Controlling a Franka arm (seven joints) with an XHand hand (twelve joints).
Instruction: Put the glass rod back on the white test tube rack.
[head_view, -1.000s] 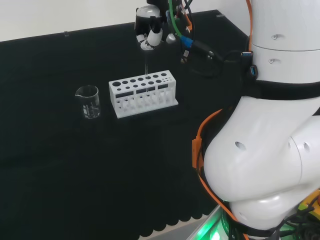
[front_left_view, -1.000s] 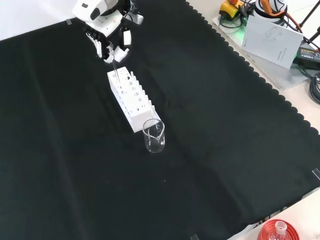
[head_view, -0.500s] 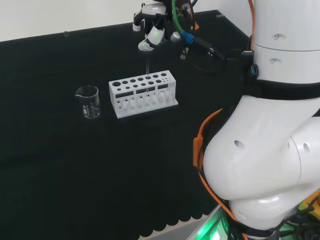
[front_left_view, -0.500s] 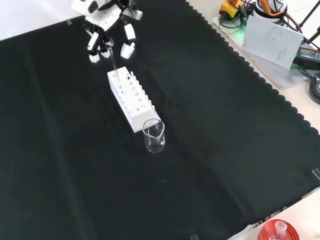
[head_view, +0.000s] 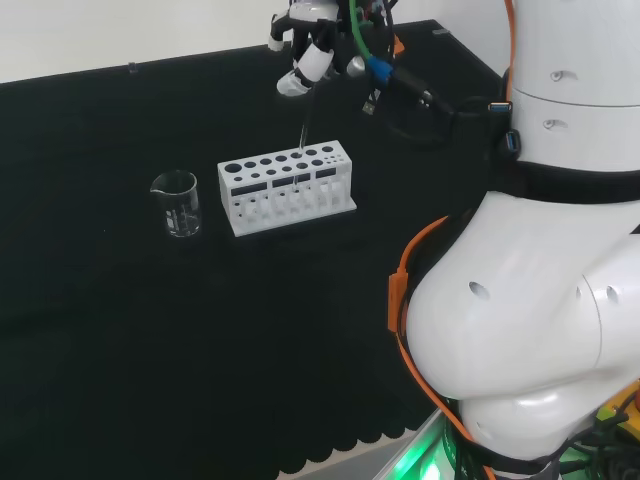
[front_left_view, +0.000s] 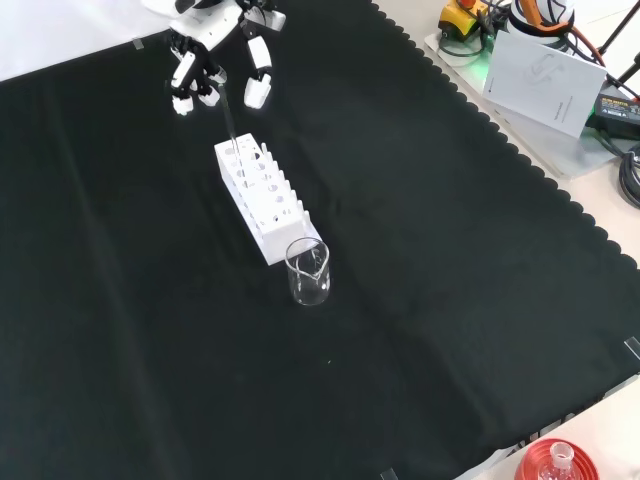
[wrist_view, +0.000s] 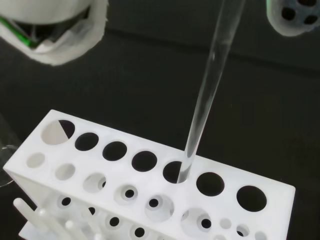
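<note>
glass rod (wrist_view: 207, 95), clear, leaning, its lower end seated in a hole of the back row of the white test tube rack (head_view: 286, 187), as the wrist view shows; its upper end reaches toward the hand (front_left_view: 215, 55) above the rack's far end in the front view. hand: fingers partly open and still bent, apart from the rod so far as the front view shows, nothing held. other ware on the black cloth (front_left_view: 420, 300): one clear beaker (front_left_view: 309, 272) touching or just beside the rack's near end in the front view, left of the rack in the head view.
</note>
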